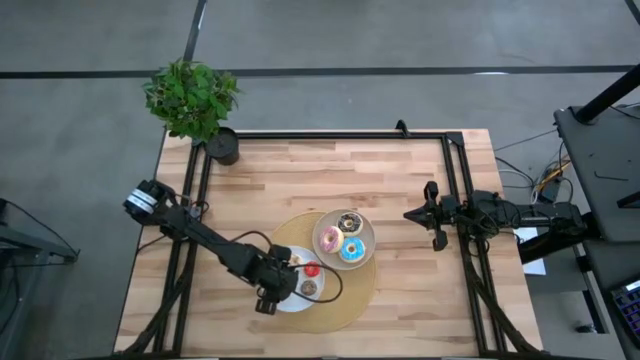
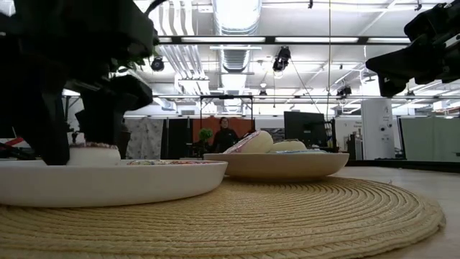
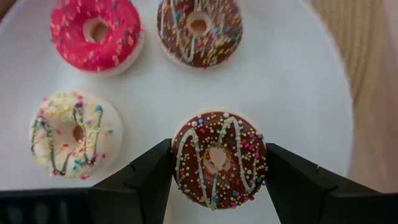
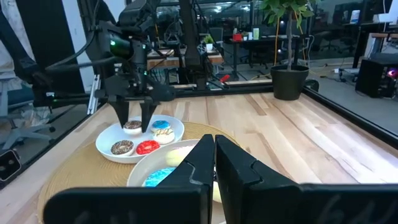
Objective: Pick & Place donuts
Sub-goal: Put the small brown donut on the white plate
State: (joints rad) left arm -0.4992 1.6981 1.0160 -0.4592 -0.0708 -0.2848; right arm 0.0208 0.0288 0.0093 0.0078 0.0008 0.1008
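A white plate (image 3: 298,81) on the woven mat (image 1: 340,300) carries a red mini donut (image 3: 96,34), a chocolate one and a cream one. My left gripper (image 3: 219,177) points down over the plate and holds a second chocolate donut, one finger on each side. A beige plate (image 1: 368,226) beside the white one holds a pink (image 1: 329,240), a blue (image 1: 351,251) and a chocolate donut (image 1: 349,222). My right gripper (image 4: 214,155) is shut and waits at the table's right side. My left gripper comes from above with a finger (image 3: 149,177) against each of two opposite sides of the chocolate mini donut, which is held just above the white plate.
A potted plant (image 1: 195,100) stands at the far left corner. A black frame rail (image 1: 330,134) runs along the far edge and down both sides. Bare wood lies between the plates and the far rail. A person (image 2: 225,133) stands far off in the room.
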